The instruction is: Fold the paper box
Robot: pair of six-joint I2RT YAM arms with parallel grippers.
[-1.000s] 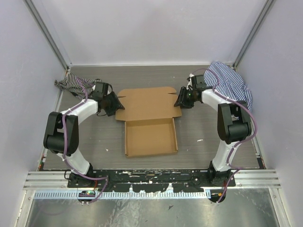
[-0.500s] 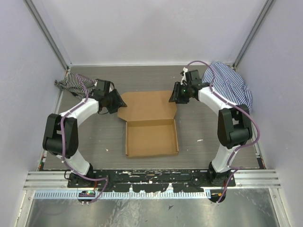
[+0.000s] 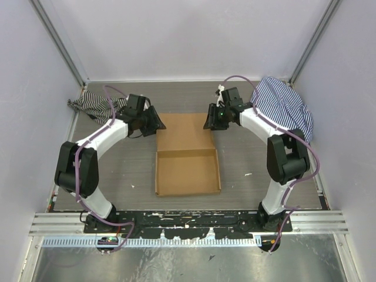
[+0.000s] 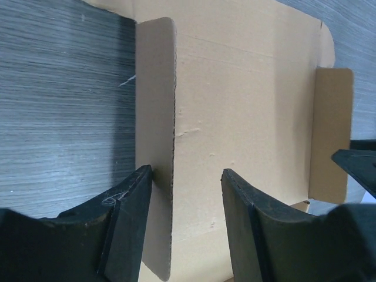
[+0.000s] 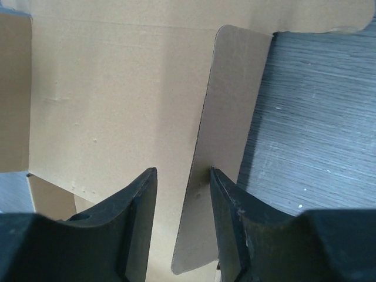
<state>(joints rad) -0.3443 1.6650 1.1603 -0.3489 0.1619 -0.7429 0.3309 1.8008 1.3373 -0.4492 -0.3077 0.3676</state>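
Two arms angled inward | left claw [image 4: 184, 176], right claw [image 5: 183, 174]: half-open, straddling paper box [image 3: 187, 170] flaps

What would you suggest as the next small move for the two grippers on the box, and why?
Probably tip the lid toward the tray: the open left gripper straddles the left flap, the open right gripper the right flap, both standing up.

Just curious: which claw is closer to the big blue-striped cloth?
Right. The right gripper is at the paper box, on the side toward the blue-striped cloth; the left gripper is at its far side.
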